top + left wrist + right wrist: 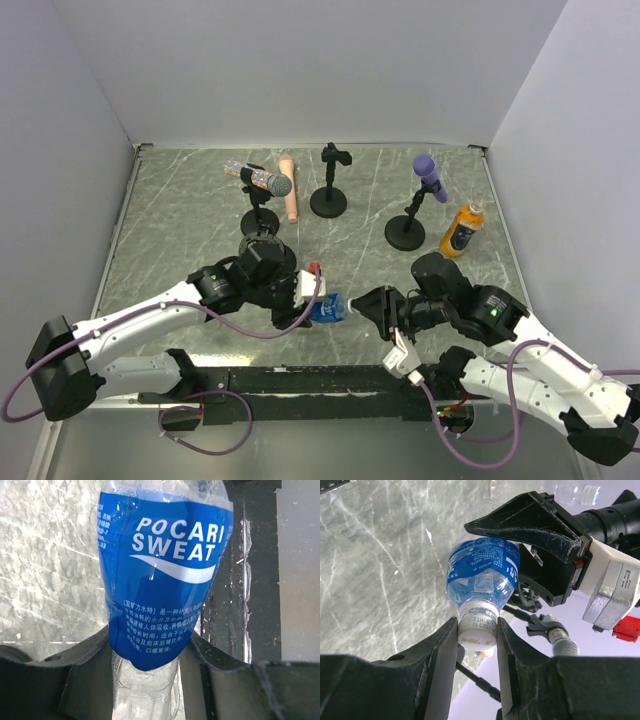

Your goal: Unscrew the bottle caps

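At the front edge of the table (170, 230), the left gripper (146, 652) clamps the blue bottle (165, 570) (Pocari Sweat); the right gripper (477, 632) pinches its whitish cap (478, 626).

Bare tabletop (165, 240) at left; microphone stands (328, 203) and orange bottle (461, 230), seemingly close-set, along far side.

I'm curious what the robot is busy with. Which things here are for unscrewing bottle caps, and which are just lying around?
For the job:
blue bottle, held by the left end effector
its whitish cap, pinched by the right end effector
orange bottle

Just lying about:
purple microphone
patterned microphone
empty stand
peach stick
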### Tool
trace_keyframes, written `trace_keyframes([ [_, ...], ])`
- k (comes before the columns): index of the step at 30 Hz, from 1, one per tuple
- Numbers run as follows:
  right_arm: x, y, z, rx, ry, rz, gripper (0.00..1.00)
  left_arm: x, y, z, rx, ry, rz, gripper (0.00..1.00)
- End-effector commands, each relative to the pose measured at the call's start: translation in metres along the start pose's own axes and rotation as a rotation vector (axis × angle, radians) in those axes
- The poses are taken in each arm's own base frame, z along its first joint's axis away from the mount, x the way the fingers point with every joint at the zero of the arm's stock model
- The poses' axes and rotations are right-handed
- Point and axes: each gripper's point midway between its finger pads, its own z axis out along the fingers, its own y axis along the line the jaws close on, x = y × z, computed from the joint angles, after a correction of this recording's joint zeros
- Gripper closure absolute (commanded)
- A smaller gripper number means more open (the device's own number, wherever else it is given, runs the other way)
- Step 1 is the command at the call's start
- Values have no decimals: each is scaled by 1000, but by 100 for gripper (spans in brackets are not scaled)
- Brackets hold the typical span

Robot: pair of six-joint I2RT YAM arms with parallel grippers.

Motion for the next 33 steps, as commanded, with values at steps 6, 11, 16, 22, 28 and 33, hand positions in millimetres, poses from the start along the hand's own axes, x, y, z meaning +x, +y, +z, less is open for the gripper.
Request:
trace_keyframes([
  [6, -26, -30, -12, 119, -93, -51, 81, 17, 10, -16, -116, -15, -40, 99],
  [11, -22, -32, -16, 142, -64, 68, 82, 17, 15, -18, -140, -9, -66, 99],
  [16, -33, -18, -19, 124, -98, 125, 82, 18, 17, -16, -141, -7, -77, 99],
  [22, -27, -33, -26, 169, -71, 238, 82, 21, 18, -15, -151, 7, -79, 99],
  [28, -27, -49, -33, 194, -86, 477, 82, 24, 22, -17, -178, 11, -76, 99],
  [33, -28, -22, -30, 152, -55, 317, 82, 16, 18, -20, -161, -23, -62, 99],
])
